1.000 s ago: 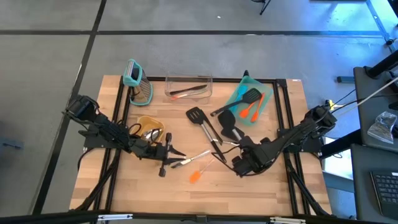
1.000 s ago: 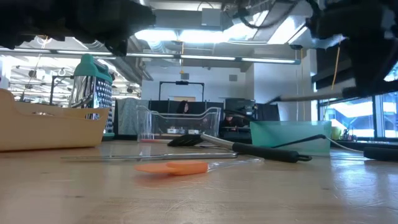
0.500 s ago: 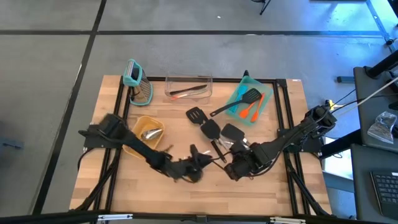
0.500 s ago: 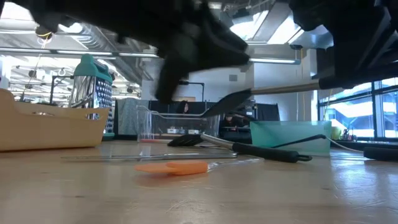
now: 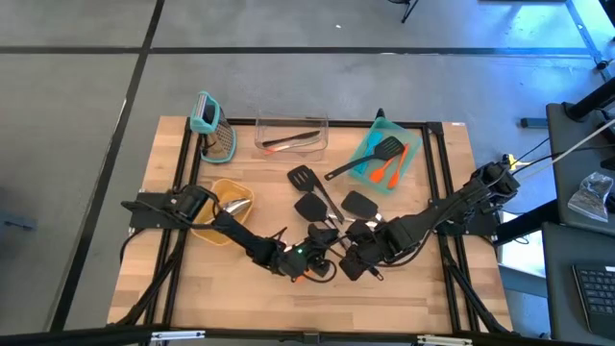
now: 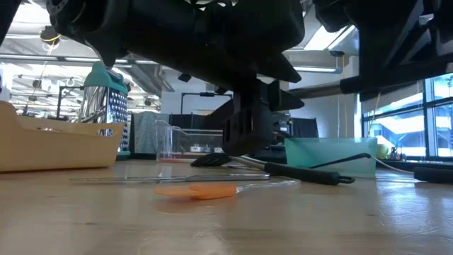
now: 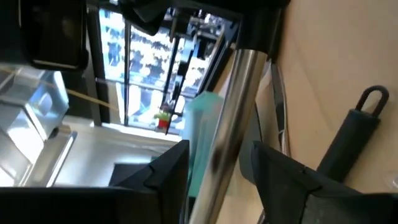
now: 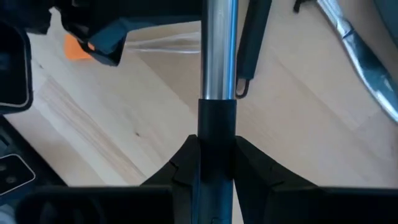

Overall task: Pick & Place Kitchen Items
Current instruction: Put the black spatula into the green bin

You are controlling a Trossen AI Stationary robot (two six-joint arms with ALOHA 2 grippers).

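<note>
Wooden tabletop [image 5: 173, 279], both arms met near the middle of its front half. Right gripper [image 5: 352, 263] was clenched on the black grip of a steel-shafted turner [image 8: 217, 68], held level above the wood; the wrist view showed its fingers [image 8: 186, 163] pinching the handle. Left gripper [image 5: 306, 261] sat at the same shaft from the opposite side, its fingers [image 7: 165, 180] standing either side of the steel with gaps showing, so parted rather than gripping; looked like a handover in progress, though I could not tell which way. Sorting seemed partly done: teal tray [image 5: 408, 168] at the back right edge held a black turner and orange spatulas, the clear bin [image 5: 291, 123] at the back edge held a thin utensil, the yellow bowl [image 5: 208, 234] toward the left edge held a metal scoop. Left to place: black turners [image 5: 332, 204] mid-table, and an orange spatula [image 6: 196, 190] lying flat near the front edge.
</note>
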